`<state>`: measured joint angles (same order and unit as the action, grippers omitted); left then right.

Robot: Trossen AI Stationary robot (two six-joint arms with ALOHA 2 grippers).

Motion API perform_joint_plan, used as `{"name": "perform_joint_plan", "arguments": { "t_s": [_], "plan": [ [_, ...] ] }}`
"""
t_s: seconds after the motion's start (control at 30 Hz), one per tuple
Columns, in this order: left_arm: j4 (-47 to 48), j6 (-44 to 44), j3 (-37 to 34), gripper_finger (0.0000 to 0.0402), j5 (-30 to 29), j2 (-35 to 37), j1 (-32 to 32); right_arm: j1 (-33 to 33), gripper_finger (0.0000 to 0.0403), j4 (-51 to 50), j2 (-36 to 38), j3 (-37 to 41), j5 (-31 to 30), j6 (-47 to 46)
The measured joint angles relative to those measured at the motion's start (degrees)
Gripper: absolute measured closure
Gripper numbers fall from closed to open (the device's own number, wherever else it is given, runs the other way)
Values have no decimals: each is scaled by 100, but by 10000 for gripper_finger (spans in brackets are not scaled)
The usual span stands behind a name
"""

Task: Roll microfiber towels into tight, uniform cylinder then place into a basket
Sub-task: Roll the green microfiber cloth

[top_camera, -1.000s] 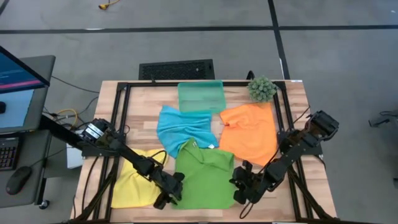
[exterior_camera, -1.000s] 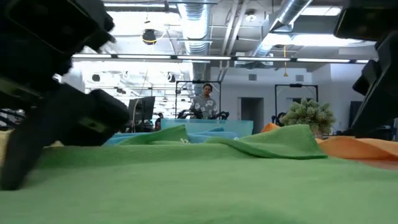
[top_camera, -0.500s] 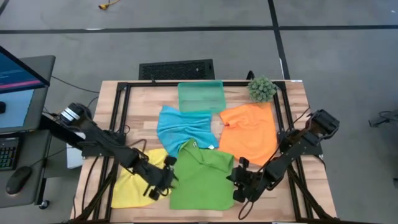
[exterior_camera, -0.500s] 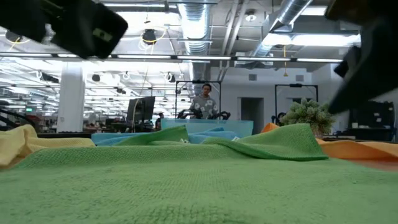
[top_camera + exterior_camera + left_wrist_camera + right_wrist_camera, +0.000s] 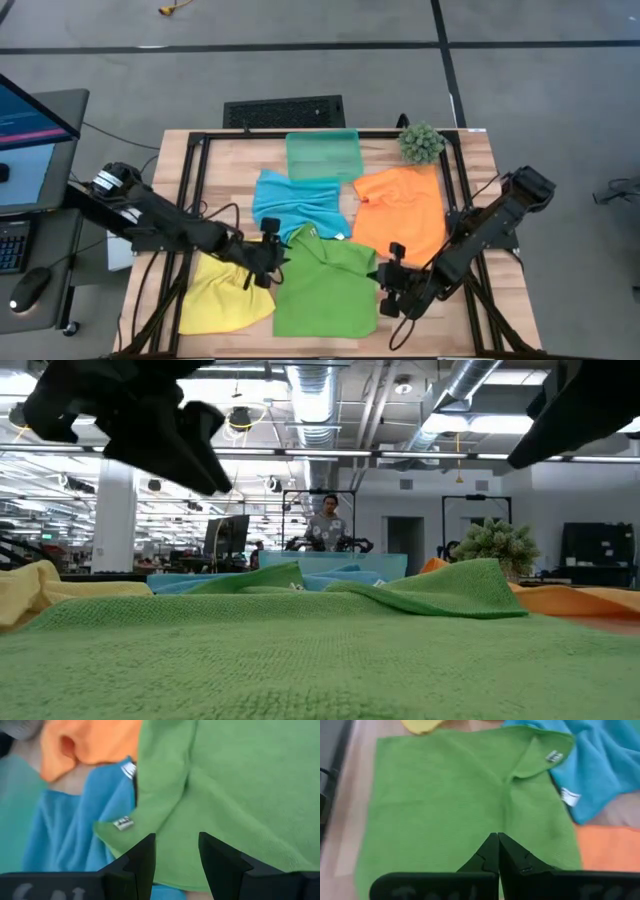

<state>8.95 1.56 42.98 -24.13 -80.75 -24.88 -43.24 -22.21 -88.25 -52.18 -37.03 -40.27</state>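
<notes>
You had four towels spread between the arms: the front-centre towel (image 5: 325, 290) overlapped the one behind it (image 5: 295, 205); another lay at its left (image 5: 222, 295), another at right rear (image 5: 405, 215). The basket (image 5: 322, 155) stood at the table's (image 5: 470, 170) rear edge.

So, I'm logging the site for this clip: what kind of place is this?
Probably an open-plan lab or office: exposed ceiling ducts, a person at workstations behind, and a monitor beside the table.

No legible text anywhere.

Green towel (image 5: 325, 295) flat at front; left gripper (image 5: 268, 262), right gripper (image 5: 392, 292) flank it.
</notes>
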Motion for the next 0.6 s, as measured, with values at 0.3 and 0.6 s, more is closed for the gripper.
{"name": "perform_joint_plan", "arguments": {
  "t_s": [0.3, 0.6],
  "plan": [
    [-902, -162, -275, 260, 143, 0, 782, 243, 377, -632, -24, 2, -335, 26],
    [-1016, 144, -275, 260, 863, 0, 1693, 822, 363, -433, -22, 0, 243, 24]
  ]
}}
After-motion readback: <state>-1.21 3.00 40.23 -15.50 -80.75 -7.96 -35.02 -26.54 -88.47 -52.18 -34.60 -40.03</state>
